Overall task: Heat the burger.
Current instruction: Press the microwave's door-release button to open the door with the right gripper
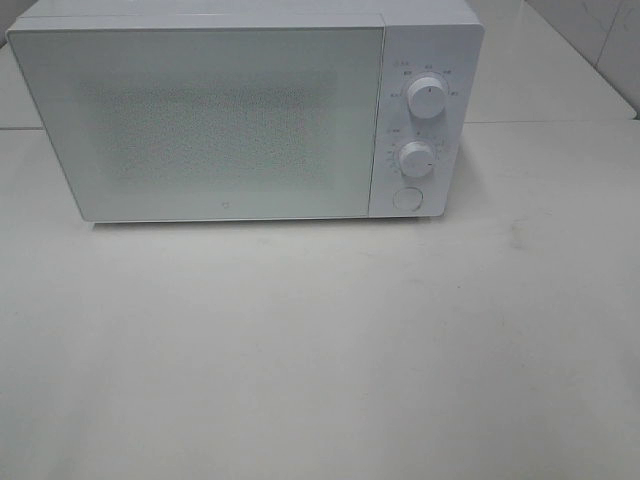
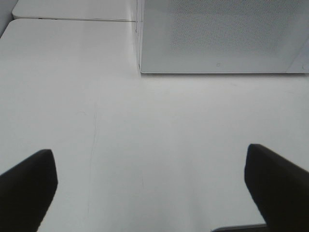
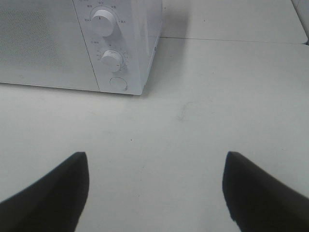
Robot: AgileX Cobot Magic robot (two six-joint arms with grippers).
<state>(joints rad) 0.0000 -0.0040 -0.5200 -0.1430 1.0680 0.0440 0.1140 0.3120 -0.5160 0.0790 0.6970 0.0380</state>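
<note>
No burger shows in any view; it is hidden or out of view. A white microwave point(image 1: 240, 110) stands at the back of the table with its door shut, also seen as the microwave point(image 2: 222, 36) and the microwave point(image 3: 72, 43). In the left wrist view my left gripper point(image 2: 152, 186) hangs open over bare tabletop, short of the microwave's left front corner. My right gripper point(image 3: 154, 188) is open too, above the table before the microwave's control panel. Neither gripper appears in the exterior high view.
The microwave has two round knobs point(image 1: 427, 98) and a round button point(image 1: 407, 197) on its right panel. The white table point(image 1: 320, 350) has a seam point(image 1: 540, 122) running behind the microwave. A tiled wall point(image 1: 600, 40) rises at the back right.
</note>
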